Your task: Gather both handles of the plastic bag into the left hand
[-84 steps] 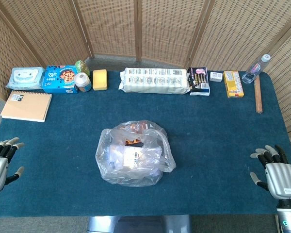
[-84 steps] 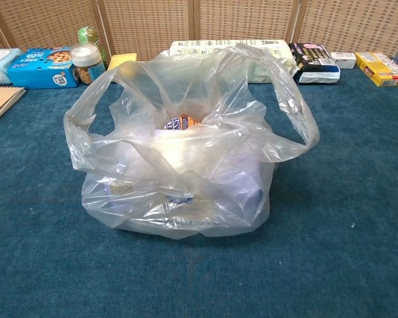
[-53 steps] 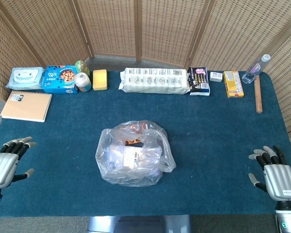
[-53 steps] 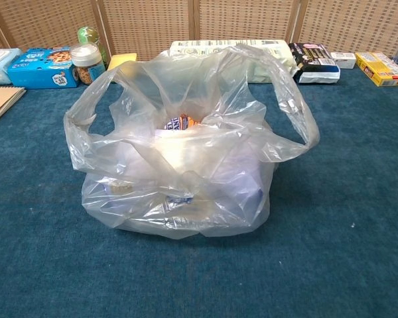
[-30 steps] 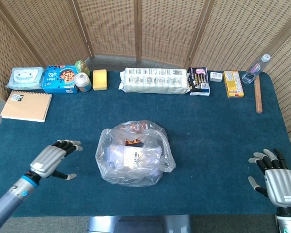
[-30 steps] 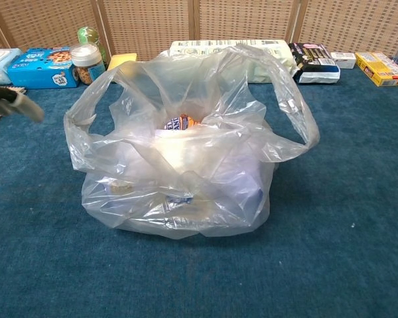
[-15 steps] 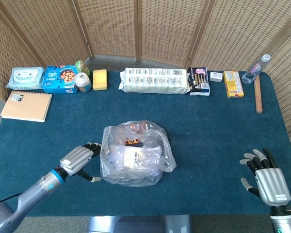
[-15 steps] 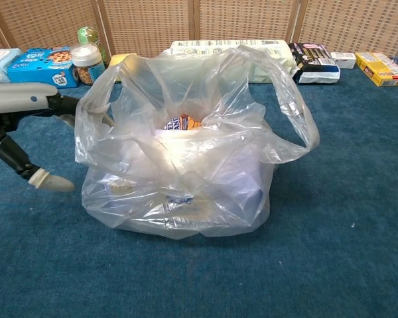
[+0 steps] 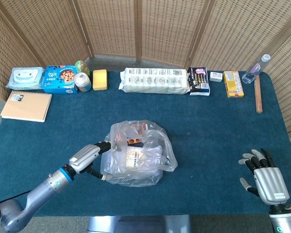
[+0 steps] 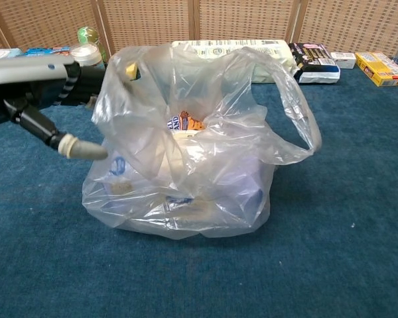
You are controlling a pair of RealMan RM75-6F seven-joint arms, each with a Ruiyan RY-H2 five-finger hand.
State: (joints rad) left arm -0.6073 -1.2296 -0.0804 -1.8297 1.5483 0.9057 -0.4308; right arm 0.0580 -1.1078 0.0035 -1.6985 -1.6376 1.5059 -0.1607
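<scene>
Left hand (image 9: 88, 158) at the near-side handle of the clear, crinkled plastic bag (image 9: 140, 155), thumb out, fingers reaching in.

The bag sits mid-bench on the blue cloth-covered bench (image 9: 208, 126), packed with groceries that hold it upright, so both loops stand clear for picking. In the chest view the left hand's fingers (image 10: 86, 78) run into the left handle (image 10: 129, 69) while the thumb points at the bag wall; whether they have closed on the loop I cannot tell, the film hides the tips. The right handle (image 10: 298, 122) hangs free on the far side, probably next to be brought across. The right hand (image 9: 264, 177) waits spread and empty at the bench's near right corner, well apart from the bag.
</scene>
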